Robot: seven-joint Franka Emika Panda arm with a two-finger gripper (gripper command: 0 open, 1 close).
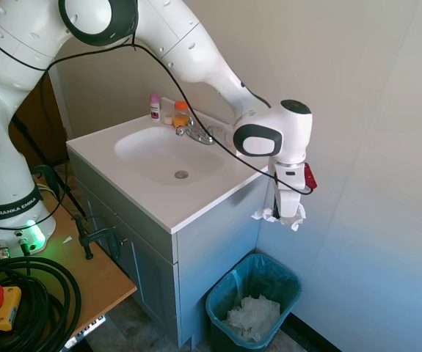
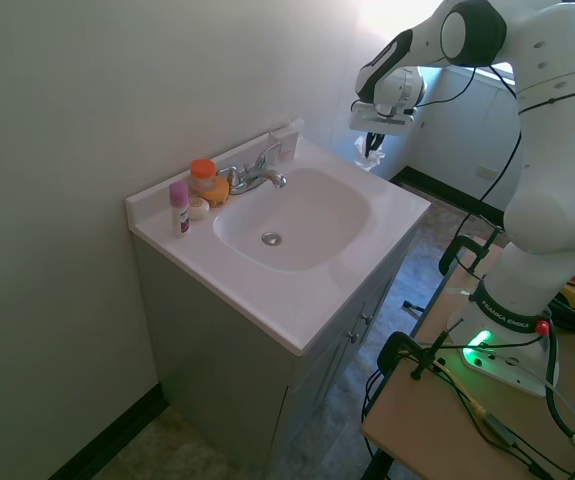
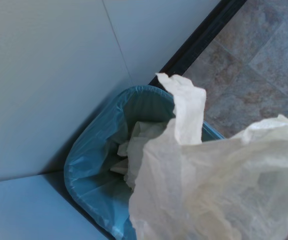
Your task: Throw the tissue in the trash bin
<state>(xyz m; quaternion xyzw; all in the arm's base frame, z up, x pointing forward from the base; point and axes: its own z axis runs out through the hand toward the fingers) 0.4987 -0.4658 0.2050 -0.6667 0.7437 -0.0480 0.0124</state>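
Claw state: the gripper [image 1: 285,213] was clenched on the tissue [image 1: 278,215], whose ragged edges stuck out on both sides of the fingers.
Tissue location: in the claw, in the air beside the vanity cabinet [image 1: 196,249], past the countertop edge.
Key relation: the trash bin [image 1: 253,302] stood well below the claw, its open mouth slightly offset toward the cabinet; judged close enough for a drop, a small shift would centre it.
Bin contents: a heap of crumpled white paper [image 1: 253,317] lay inside.
Wrist view: tissue [image 3: 219,180] in the foreground, bin rim [image 3: 83,155] and liner directly beneath.
Second exterior view: the gripper [image 2: 372,140] beyond the sink [image 2: 292,215]; the bin was hidden.
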